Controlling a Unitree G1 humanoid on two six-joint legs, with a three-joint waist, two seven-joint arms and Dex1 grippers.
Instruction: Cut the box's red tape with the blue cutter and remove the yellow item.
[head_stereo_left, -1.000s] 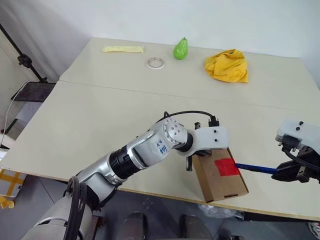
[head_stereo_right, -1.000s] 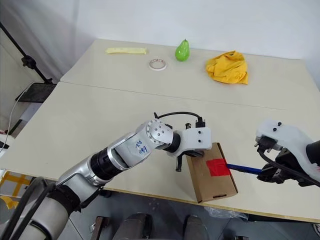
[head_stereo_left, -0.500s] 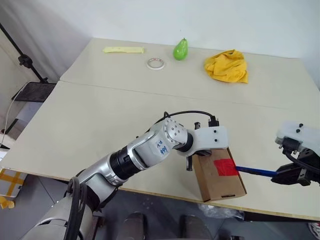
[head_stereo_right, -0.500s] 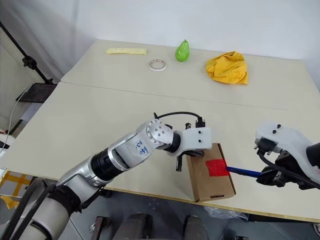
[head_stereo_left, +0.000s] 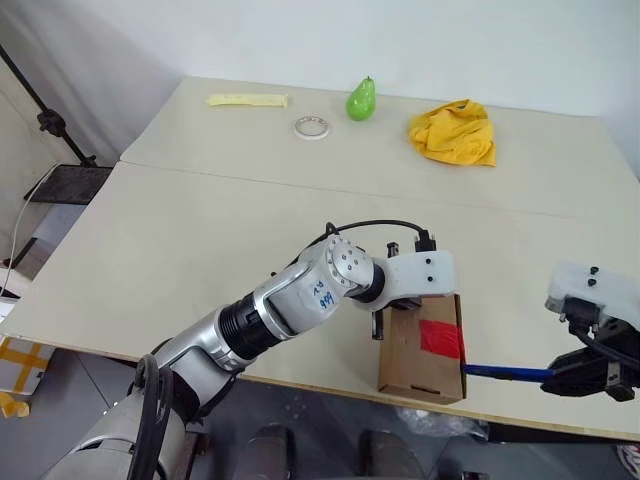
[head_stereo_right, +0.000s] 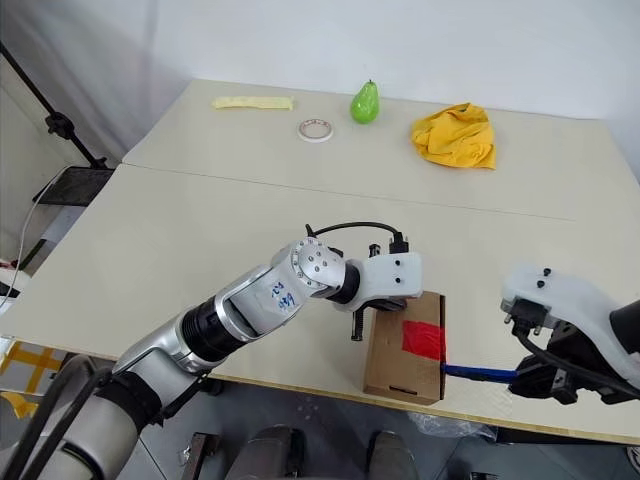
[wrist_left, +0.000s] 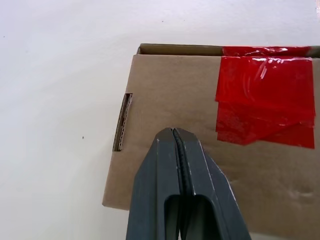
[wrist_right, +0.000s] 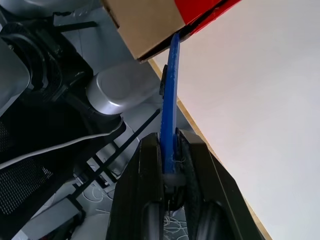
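A pale cream tabletop (head_stereo_left: 200, 250) spans most of the scene, with a straight seam (head_stereo_left: 330, 190) running left to right where a far section meets the near one. Behind it stands a plain white wall (head_stereo_left: 400, 40), evenly lit. At the far left a black stand (head_stereo_left: 45, 120) leans beside the tabletop, above a dark flat platform (head_stereo_left: 65, 183). Below the near edge lies grey floor (head_stereo_left: 60, 400), with yellow tape marks (head_stereo_left: 15, 365) at the lower left corner.
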